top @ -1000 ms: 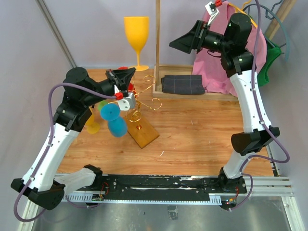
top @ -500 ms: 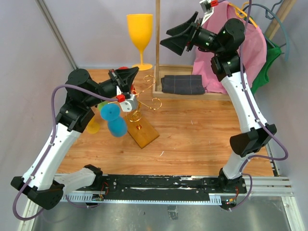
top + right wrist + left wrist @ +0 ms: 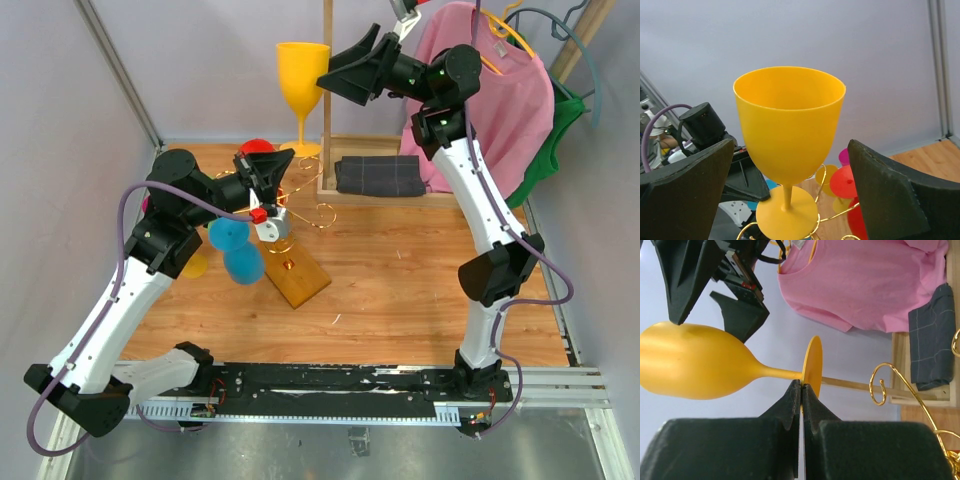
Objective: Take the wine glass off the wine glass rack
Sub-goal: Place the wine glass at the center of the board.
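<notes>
Yellow wine glass point(image 3: 301, 80) is held by the left hand above the gold wine glass rack point(image 3: 290, 225), right hand point(image 3: 350, 72) wide at its three o'clock.
A misjudged closing could knock it; the left hand point(image 3: 266, 178), pinched on its foot, crowds the wire arms.

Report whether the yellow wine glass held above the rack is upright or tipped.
Upright. The yellow wine glass is held bowl-up, mouth open to the top, stem vertical over its round foot; the right gripper frames it, jaws wide, not touching.
</notes>
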Motion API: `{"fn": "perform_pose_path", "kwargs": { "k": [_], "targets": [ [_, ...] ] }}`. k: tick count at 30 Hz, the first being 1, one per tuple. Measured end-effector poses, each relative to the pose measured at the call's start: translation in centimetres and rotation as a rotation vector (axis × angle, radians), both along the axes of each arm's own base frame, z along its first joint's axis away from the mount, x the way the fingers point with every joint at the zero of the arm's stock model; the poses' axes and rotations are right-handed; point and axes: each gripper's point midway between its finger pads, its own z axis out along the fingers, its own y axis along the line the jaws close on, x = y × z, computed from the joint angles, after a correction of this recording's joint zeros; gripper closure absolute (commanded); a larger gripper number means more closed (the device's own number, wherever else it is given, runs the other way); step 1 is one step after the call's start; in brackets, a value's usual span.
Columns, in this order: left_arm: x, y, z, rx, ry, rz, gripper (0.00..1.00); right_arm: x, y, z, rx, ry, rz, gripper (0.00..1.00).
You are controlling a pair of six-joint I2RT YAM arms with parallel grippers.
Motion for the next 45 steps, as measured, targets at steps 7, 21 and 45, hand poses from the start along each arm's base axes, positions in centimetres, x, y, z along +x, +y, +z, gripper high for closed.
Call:
{"fn": "perform_pose_path", "kwargs": {
  "k": [7, 21, 45],
  "targets": [
    [-0.3, -0.2, 0.0, 0.01, -0.017, -0.011, 1.0, -1.9, 1.2, 0.6, 0.01, 0.012, 0.094, 0.01],
    [-1.0, -0.5, 0.4, 0.016, -0.046, -0.029, 1.0, -3.6, 5.0, -0.2, -0.003, 0.021, 0.197, 0.01],
    [-1.4, -0.5, -0.1, 0.03, -0.039, -0.034, 1.0, -2.7, 5.8, -1.2, -0.004, 0.037, 0.168, 0.26]
  ]
}}
